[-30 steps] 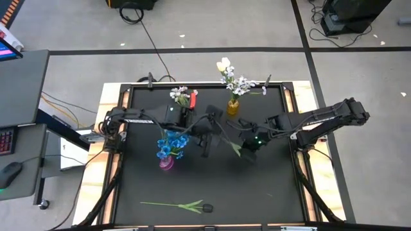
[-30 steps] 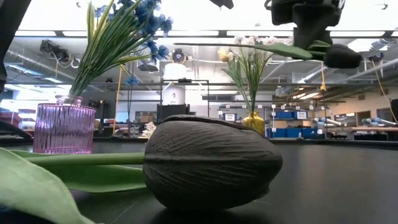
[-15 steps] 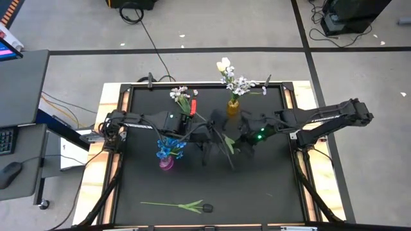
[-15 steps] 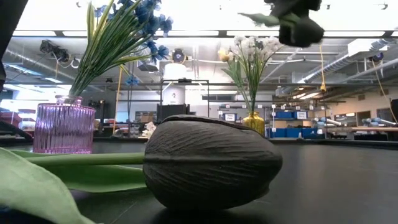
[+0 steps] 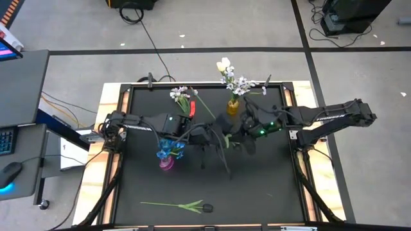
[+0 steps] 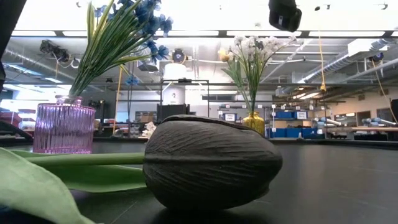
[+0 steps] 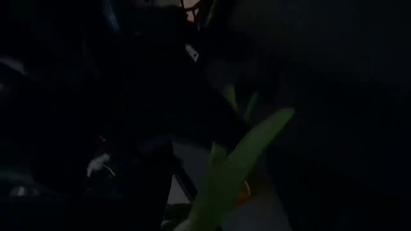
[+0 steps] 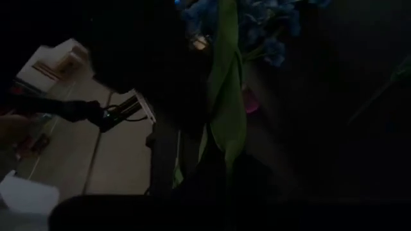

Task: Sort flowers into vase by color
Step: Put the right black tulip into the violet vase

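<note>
Your right gripper [image 5: 247,128] sat centre frame in high view, just below yellow vase [image 5: 232,106], jaws closed on stem of dark tulip [image 6: 285,14]; bud hung at top right of low view, above white flowers [image 5: 239,84]

Your left gripper [image 5: 207,138] sat just left of it, fingers spread wide, nothing visibly held

Blue flowers [image 5: 171,147] stood in pink vase [image 6: 63,128], left of centre

White spray [image 5: 181,95] lay upper centre-left of table [image 5: 270,186]

Second dark tulip [image 5: 205,207] lay at bottom centre, filling low view foreground
</note>
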Controlling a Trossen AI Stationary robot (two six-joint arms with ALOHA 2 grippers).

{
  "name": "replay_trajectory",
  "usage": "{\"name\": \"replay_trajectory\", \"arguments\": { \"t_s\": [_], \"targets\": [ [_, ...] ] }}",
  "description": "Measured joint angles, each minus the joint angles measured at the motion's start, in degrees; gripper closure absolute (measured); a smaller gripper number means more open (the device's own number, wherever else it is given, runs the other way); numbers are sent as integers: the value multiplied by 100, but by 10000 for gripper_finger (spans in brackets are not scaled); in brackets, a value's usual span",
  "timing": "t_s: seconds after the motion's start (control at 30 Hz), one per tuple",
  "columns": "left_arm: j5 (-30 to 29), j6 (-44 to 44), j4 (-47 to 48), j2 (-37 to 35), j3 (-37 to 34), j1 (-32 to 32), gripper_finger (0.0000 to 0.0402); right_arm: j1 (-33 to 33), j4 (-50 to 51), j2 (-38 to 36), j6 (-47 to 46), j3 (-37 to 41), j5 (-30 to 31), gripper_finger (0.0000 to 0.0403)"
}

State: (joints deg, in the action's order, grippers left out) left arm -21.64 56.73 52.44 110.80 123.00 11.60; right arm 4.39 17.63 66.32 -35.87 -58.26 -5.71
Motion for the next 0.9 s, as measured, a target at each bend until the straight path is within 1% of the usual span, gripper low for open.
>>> {"name": "replay_trajectory", "arguments": {
  "t_s": [0.07, 0.13, 0.2, 0.27, 0.47, 0.67, 0.77, 0.9],
  "targets": [
    [-167, 181, -23, -2, 0, 53, 141, -23, 2, 0, 3, 0, 25, 376],
    [-509, 414, -19, -1, 0, 116, 144, -47, 0, 0, 3, 0, 13, 376],
    [-879, 684, -19, -2, 0, 160, 153, -47, 2, 0, 3, 0, -17, 376],
    [-1116, 922, 4, -2, 0, 188, 166, -47, 4, 0, 3, 0, -31, 376],
    [-1176, 1582, 119, -4, 0, 181, 198, -47, 2, 0, 3, 0, -35, 376],
    [-1254, 1979, 83, 134, 3, 183, 205, -47, 2, 0, 1, 2, -37, 376],
    [-1374, 2164, 76, 245, 4, 183, 205, -47, -14, 4, -45, 2, -42, 376],
    [-1817, 2249, 28, 362, 3, 183, 205, -47, -39, 4, -114, 2, -51, 376]
  ]
}}
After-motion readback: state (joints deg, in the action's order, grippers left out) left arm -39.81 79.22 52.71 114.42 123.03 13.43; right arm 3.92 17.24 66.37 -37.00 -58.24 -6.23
